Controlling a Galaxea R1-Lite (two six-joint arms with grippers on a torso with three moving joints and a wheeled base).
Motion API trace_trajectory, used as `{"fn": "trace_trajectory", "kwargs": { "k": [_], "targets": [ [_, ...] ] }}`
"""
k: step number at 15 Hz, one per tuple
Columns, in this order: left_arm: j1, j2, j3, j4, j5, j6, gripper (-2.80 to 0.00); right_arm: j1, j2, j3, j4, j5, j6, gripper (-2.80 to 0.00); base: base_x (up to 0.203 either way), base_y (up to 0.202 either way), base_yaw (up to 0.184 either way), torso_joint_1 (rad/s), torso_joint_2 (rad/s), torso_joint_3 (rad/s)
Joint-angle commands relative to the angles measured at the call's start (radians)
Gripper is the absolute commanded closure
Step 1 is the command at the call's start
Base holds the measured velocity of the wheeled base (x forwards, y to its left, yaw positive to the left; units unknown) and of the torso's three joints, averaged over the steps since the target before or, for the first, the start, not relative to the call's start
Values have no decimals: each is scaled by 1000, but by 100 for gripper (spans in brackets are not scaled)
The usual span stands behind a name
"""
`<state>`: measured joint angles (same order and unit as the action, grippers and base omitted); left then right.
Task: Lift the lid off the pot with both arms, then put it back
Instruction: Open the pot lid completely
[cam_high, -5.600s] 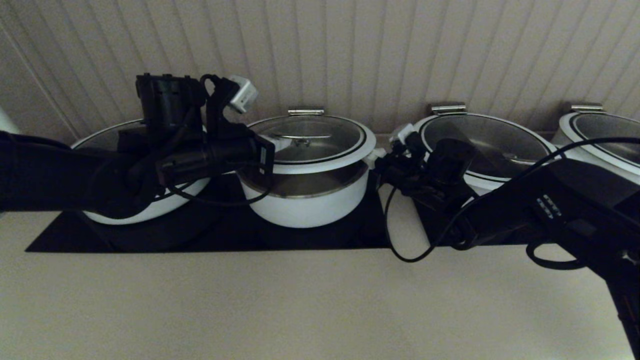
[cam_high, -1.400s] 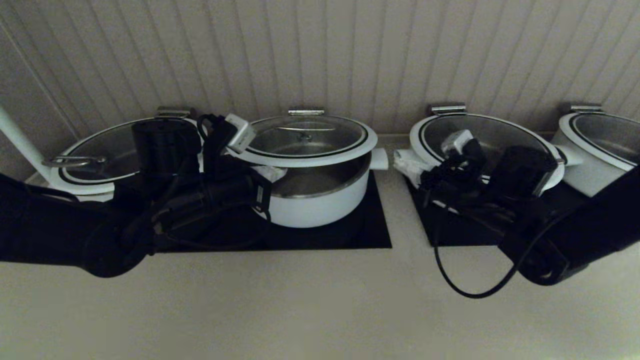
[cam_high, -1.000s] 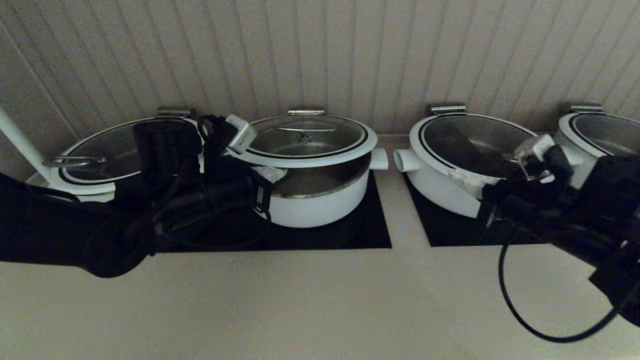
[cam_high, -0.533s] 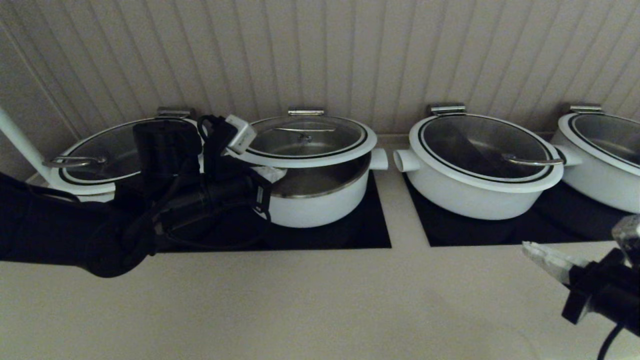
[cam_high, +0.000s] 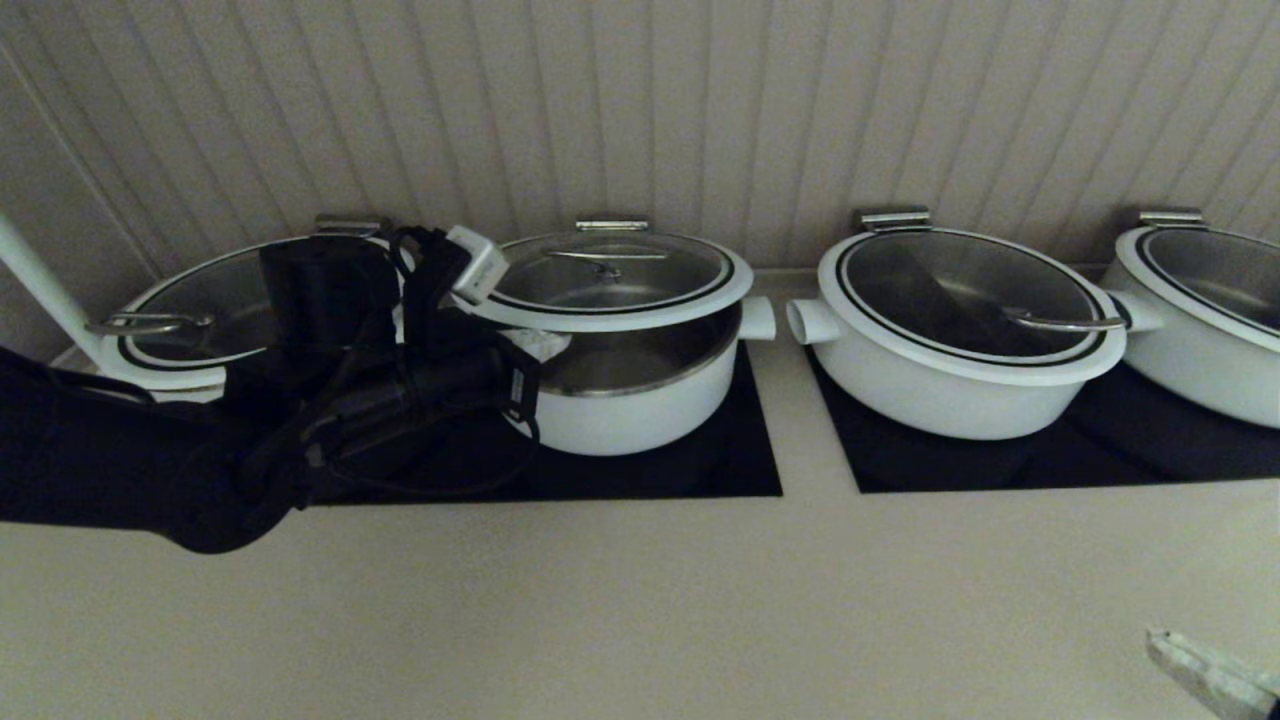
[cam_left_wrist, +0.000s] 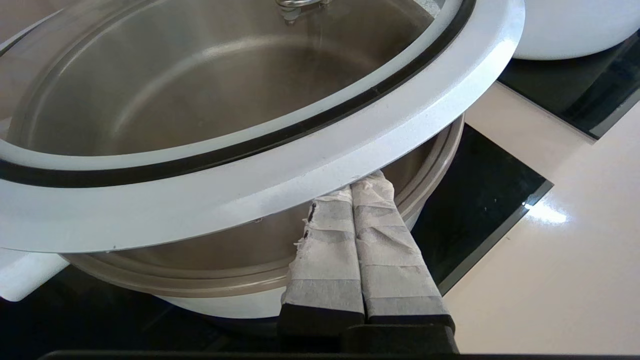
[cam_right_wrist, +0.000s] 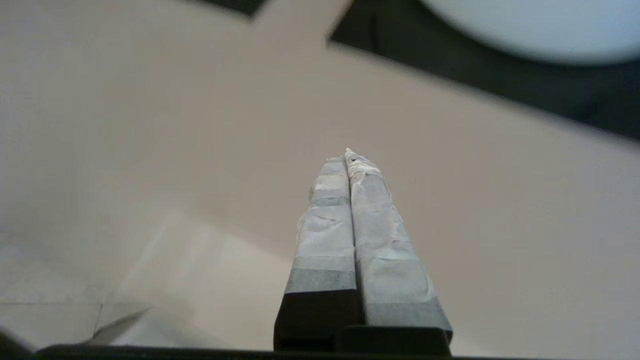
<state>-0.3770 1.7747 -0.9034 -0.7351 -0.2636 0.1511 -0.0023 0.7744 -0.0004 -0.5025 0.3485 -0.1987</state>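
Note:
The lid (cam_high: 612, 283), glass with a broad white rim, sits tilted above the pot (cam_high: 640, 410), and the pot's steel inside shows in the gap under it. My left gripper (cam_high: 545, 345) is at the pot's left side. In the left wrist view its taped fingers (cam_left_wrist: 380, 240) are pressed together, and the gripper's tips (cam_left_wrist: 352, 189) are under the lid's white rim (cam_left_wrist: 280, 170), above the pot's rim (cam_left_wrist: 432, 162), propping it up. My right gripper (cam_high: 1205, 675) is low at the front right corner, far from the pot. It is shut and empty over the counter (cam_right_wrist: 347, 156).
Wider lidded white pots stand to the left (cam_high: 190, 310), to the right (cam_high: 960, 350) and at the far right (cam_high: 1200, 300), on black cooktop panels (cam_high: 720, 470) against the panelled wall. A beige counter (cam_high: 640, 600) runs along the front.
My right arm has left the pot's right side and swung right and down to the front right corner. The lid stays propped on my left gripper, which has barely moved.

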Motion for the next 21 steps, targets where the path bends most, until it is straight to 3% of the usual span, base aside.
{"fn": "trace_trajectory", "kwargs": {
  "k": [1,2,3,5,10,13,14,21],
  "targets": [
    [1,-2,3,-4,-2,1,0,2,-346,-25,331,-45,2,0,0,0,0,0,0,0],
    [1,2,1,-4,-2,1,0,6,-436,-50,493,-83,15,0,0,0,0,0,0,0],
    [0,3,1,-4,-2,1,0,8,-488,-65,569,-119,37,0,0,0,0,0,0,0],
    [0,5,0,-4,-2,2,0,11,-566,-76,615,-155,83,0,0,0,0,0,0,0],
    [1,5,1,-4,-2,2,0,3,-741,-78,626,-201,117,0,0,0,0,0,0,0],
    [1,5,0,-4,-2,2,0,2,-773,-44,592,-341,129,0,0,0,0,0,0,0],
    [0,5,0,-4,-2,2,0,2,-773,-26,562,-352,156,0,0,0,0,0,0,0],
    [0,11,0,-4,-2,2,0,2,-773,-23,564,-319,162,0,0,0,0,0,0,0]
  ]
}}
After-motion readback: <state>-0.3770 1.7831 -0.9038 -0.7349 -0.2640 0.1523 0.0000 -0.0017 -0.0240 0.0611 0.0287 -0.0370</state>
